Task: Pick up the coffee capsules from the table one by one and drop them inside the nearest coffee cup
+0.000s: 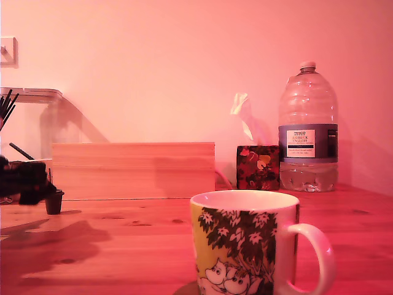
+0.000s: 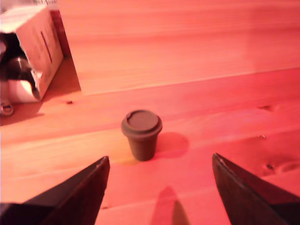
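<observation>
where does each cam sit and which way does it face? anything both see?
Exterior view: low, near table level, behind the coffee cup, facing the wall, box, tissues and bottle; the dark gripper shows at its left edge.
Wrist view: on the arm, looking forward and down between the open fingers at one upright capsule.
Shared: that capsule, the table and the pale wooden box.

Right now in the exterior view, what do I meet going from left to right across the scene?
Gripper → coffee capsule → pale wooden box → tissue box → water bottle. The coffee cup stands nearest the camera, overlapping the span from the wooden box to the bottle, so I leave it unplaced.
</observation>
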Controlling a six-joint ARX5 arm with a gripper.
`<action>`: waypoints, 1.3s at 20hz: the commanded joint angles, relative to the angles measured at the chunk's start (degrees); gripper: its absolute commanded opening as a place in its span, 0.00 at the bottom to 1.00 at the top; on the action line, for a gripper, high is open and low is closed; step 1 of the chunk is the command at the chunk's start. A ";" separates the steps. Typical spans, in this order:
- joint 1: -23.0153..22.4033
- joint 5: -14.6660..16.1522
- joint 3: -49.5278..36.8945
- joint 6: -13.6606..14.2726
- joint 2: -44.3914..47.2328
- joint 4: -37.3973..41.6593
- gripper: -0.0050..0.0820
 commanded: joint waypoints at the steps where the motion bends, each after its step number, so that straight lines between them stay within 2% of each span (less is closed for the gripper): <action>1: -0.02 0.04 -0.33 -0.50 3.08 2.84 0.77; 12: 0.02 -0.24 6.23 0.15 9.14 3.06 0.77; 17: 0.20 -0.59 12.07 2.82 9.31 -4.17 0.77; 22: 0.55 -0.13 18.32 3.06 9.31 -14.99 0.77; 26: 0.68 0.17 19.30 3.04 9.31 -16.98 0.77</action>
